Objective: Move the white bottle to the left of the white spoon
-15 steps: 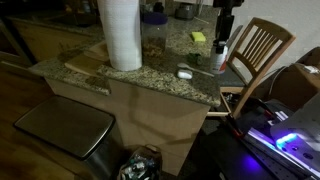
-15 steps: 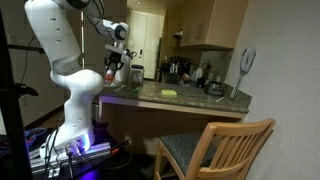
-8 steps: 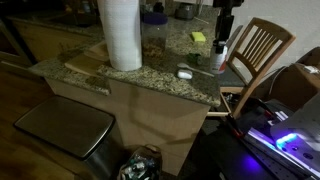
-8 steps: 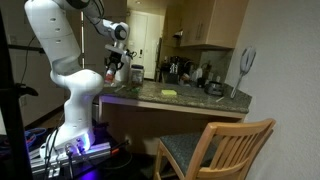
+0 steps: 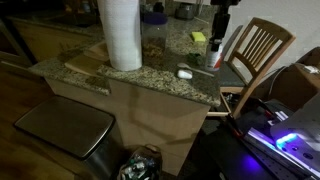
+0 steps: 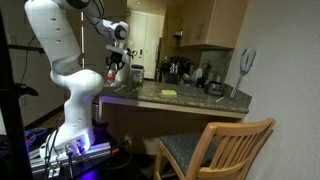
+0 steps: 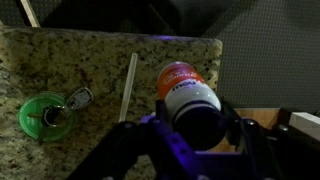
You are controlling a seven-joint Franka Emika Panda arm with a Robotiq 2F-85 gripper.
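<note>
The gripper [image 5: 219, 30] hangs over the right end of the granite counter [image 5: 150, 78], its jaws closed partway around the white bottle [image 5: 213, 56]. In the wrist view the bottle [image 7: 186, 92], with its dark top, sits snug between the two fingers [image 7: 128, 138]. Whether its base touches the stone cannot be told. In an exterior view the bottle leans slightly and stands just right of the white spoon [image 5: 185, 72], which lies near the counter's front edge. A yellow sponge [image 5: 198, 37] sits farther back, a tall paper towel roll [image 5: 120, 35] stands well to the left, and a wooden chair [image 5: 258, 48] is beside the counter's right end. The wrist view also shows a green round lid [image 7: 40, 118] and a thin pale stick [image 7: 128, 88] lying left of the bottle.
</note>
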